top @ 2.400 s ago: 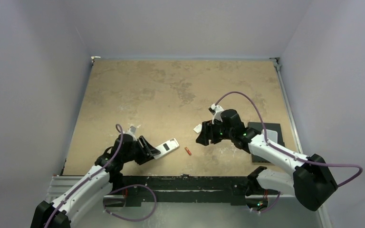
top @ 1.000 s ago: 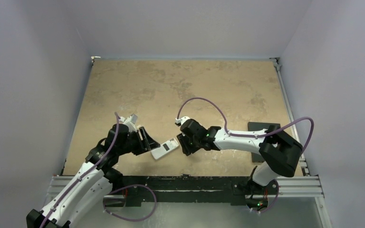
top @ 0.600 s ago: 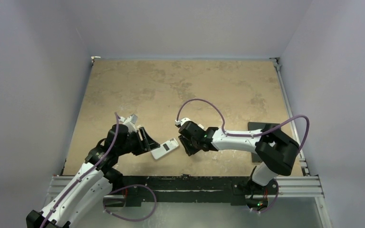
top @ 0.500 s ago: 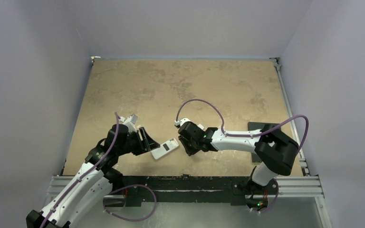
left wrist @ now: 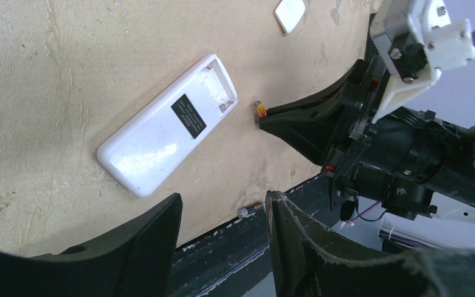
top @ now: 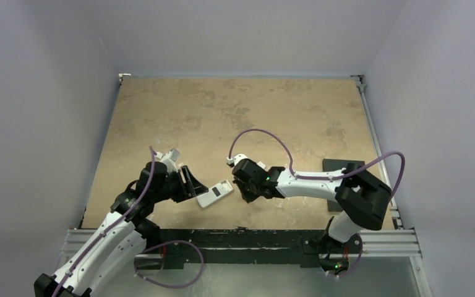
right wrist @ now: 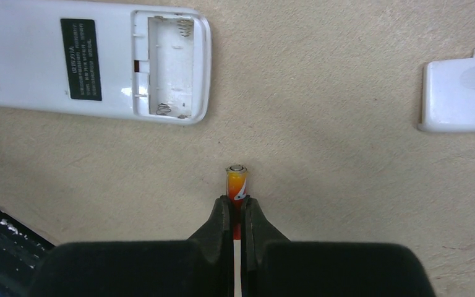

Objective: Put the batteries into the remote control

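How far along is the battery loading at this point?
Done: the cover is off, lying on the table, and the remote lies back up with its compartment open and empty. In hand: the right end effector is shut on one battery, beside the remote's open end. The left end effector stands open near the remote, holding nothing. Left: seating every battery.

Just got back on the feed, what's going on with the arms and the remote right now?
The right gripper is shut on a battery, pinching it at the fingertips with its orange end sticking out, just short of the remote control. The remote lies back up, with its battery compartment open and empty. The cover lies apart from it. The left gripper is open near the remote's closed end and is not touching it.
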Action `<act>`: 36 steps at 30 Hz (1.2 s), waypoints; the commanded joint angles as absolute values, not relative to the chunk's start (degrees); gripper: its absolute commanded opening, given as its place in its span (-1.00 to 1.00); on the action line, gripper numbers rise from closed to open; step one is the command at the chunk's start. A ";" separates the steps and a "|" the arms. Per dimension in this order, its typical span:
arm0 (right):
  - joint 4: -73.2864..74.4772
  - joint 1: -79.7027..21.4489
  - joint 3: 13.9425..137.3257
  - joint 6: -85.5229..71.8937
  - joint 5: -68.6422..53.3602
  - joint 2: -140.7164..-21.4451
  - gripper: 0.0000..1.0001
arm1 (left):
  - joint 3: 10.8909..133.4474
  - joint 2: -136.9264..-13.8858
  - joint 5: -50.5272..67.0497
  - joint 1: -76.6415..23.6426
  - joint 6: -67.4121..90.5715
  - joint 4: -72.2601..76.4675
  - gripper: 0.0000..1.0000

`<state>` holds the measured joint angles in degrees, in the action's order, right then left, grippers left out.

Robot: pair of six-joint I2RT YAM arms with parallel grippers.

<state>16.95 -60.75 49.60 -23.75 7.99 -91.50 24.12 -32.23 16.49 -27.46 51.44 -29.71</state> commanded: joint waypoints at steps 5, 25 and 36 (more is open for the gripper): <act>13.36 -61.22 46.57 -15.56 3.33 -81.67 -1.00 | 26.31 -32.43 17.18 -27.64 50.65 -28.98 0.04; 5.80 -62.38 38.67 1.60 -14.32 -60.81 -1.00 | 27.97 -34.00 20.89 -27.68 49.33 -26.07 0.04; 7.32 -63.18 40.54 2.81 -15.38 -60.06 -1.00 | 29.84 -35.40 20.37 -27.69 47.56 -25.77 0.04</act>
